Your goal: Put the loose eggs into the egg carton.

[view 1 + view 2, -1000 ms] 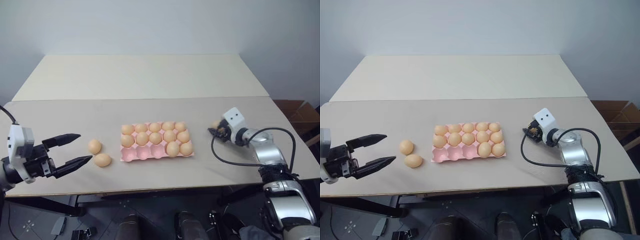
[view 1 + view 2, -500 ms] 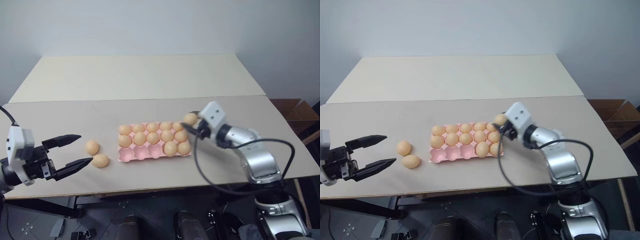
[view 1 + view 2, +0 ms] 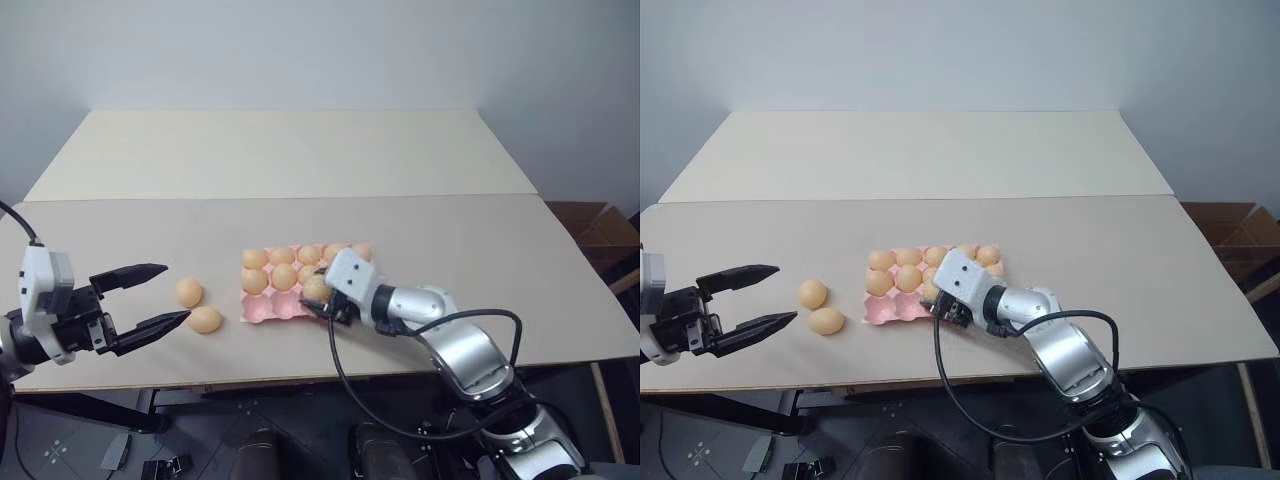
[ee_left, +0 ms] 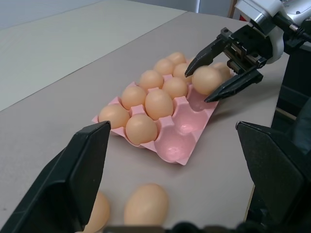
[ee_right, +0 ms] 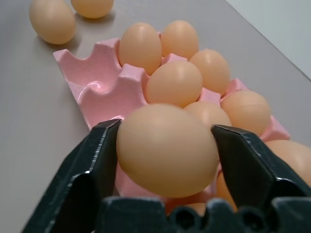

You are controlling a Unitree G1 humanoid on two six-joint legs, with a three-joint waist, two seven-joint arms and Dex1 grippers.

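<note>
The egg carton (image 3: 268, 306) sits near the front middle of the table (image 3: 300, 160) with most of its cups filled; the near row has cups open at its left end. The right gripper (image 4: 221, 73) hangs over that near row with an egg (image 5: 166, 149) between its two fingers, though whether they are clamped on it or just parting cannot be told. Two loose eggs (image 3: 197, 306) lie on the table just left of the carton. The left gripper (image 3: 150, 296) waits beside them, fingers spread wide and empty. By this reckoning three eggs remain to be seated.
</note>
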